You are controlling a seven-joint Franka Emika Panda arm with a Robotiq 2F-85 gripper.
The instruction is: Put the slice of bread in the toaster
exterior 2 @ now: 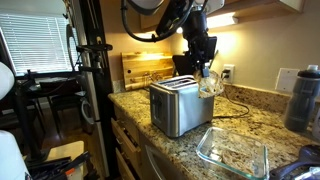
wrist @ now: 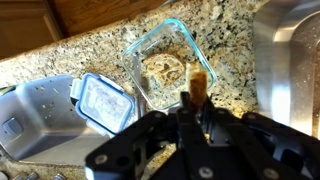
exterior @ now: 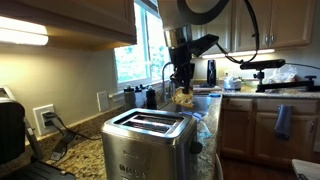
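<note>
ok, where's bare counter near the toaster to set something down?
Granite between toaster and dark bottle is mostly bare; a cord crosses it. Smaller patch between toaster and cutting board. Crowded: glass container at the front edge, gripper with the slice of bread beside the toaster.

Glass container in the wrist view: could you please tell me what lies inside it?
Inside the glass container shows a tan patch, too blurred to identify. The slice of bread, held in the gripper's shut jaws, covers part of one side.

A clear glass dish (exterior 2: 232, 152) sits on the speckled granite table (exterior 2: 250, 112). A dark bottle (exterior 2: 303, 98) stands nearby, and a wooden board (exterior 2: 145, 68) stands against the wall.
</note>
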